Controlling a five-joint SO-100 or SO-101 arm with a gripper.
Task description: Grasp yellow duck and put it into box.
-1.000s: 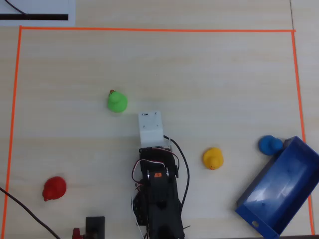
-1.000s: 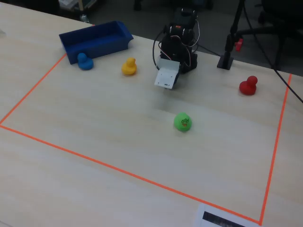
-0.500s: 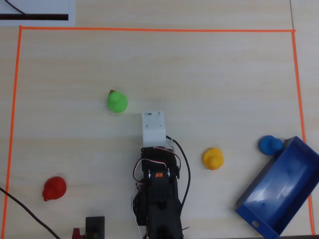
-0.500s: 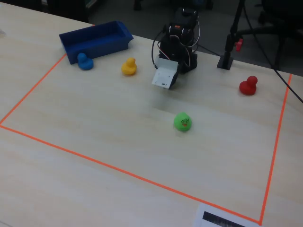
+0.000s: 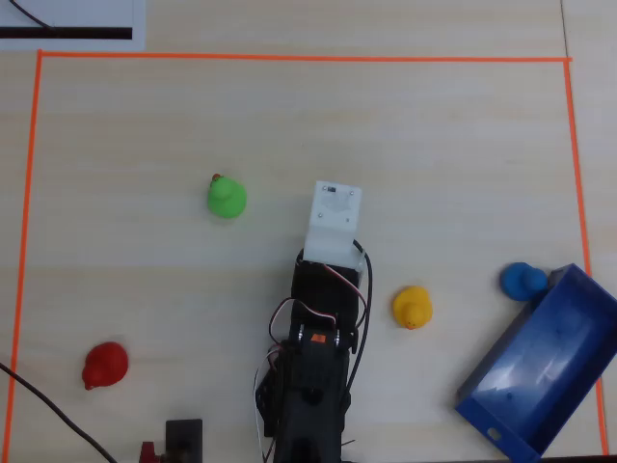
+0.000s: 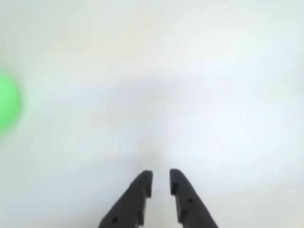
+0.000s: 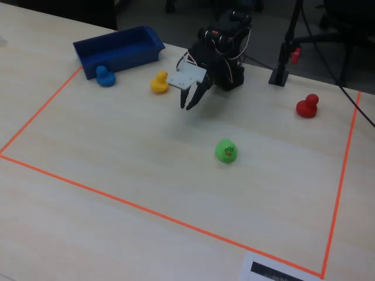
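The yellow duck (image 5: 413, 308) stands on the pale wooden table, to the right of the arm in the overhead view and just left of it in the fixed view (image 7: 159, 83). The blue box (image 5: 549, 362) lies tilted at the lower right; in the fixed view it is at the back left (image 7: 120, 50). My gripper (image 7: 188, 105) hangs a little above the table, pointing down, beside the yellow duck and apart from it. In the wrist view the gripper (image 6: 161, 173) shows a narrow gap between its black fingers, with nothing in it. The white wrist mount (image 5: 333, 222) hides it from overhead.
A green duck (image 5: 227, 197) stands left of the arm and shows blurred in the wrist view (image 6: 7, 105). A red duck (image 5: 104, 365) is at the lower left. A small blue duck (image 5: 522, 280) touches the box's corner. Orange tape (image 5: 289, 57) frames the work area.
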